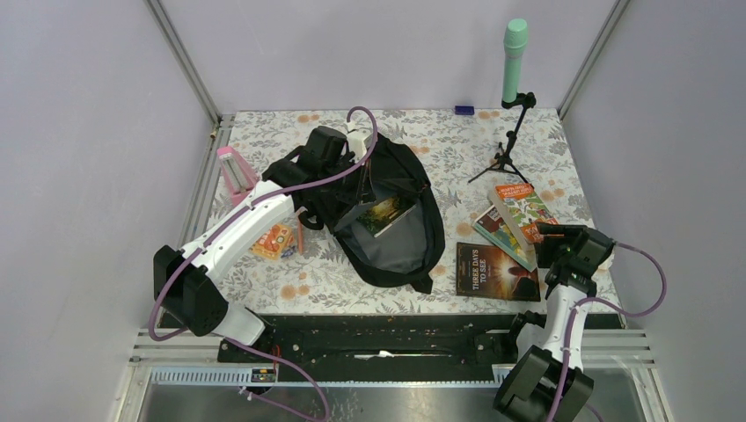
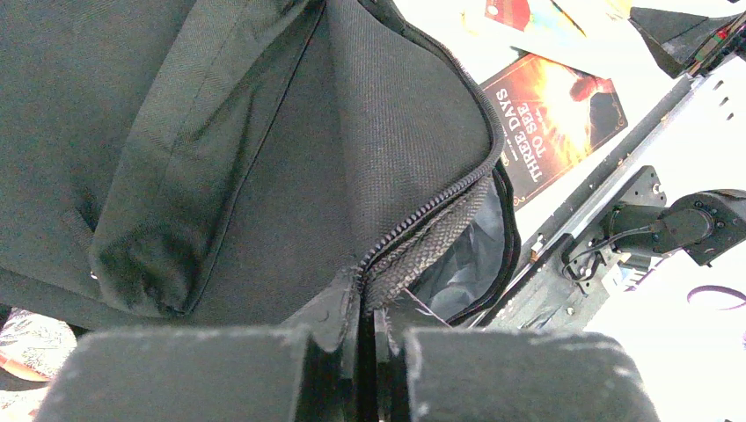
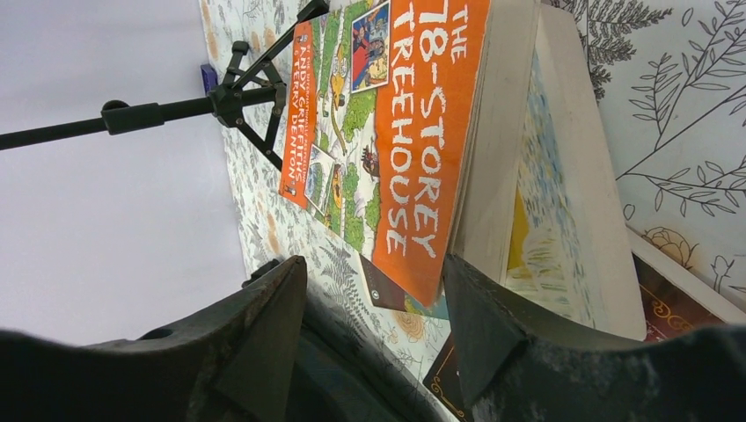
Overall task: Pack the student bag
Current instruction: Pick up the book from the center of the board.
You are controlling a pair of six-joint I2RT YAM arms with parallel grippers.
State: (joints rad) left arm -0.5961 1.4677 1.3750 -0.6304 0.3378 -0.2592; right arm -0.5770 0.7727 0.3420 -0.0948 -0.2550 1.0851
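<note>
Top external view is showing the large black fabric student bag [image 1: 391,224] lying on the floral desk [image 1: 295,283], left end effector [image 2: 368,352] clenching its zip edge. Released right end effector [image 3: 374,334] is facing the orange paperback book [image 3: 418,132]; best closing squarely across its spine.

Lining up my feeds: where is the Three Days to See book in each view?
Top external: Three Days to See book, right of student bag.
Left wrist: upper right, past the bag's zip.
Right wrist: not clearly visible.
Shared landmark: the student bag, top and left wrist.
</note>
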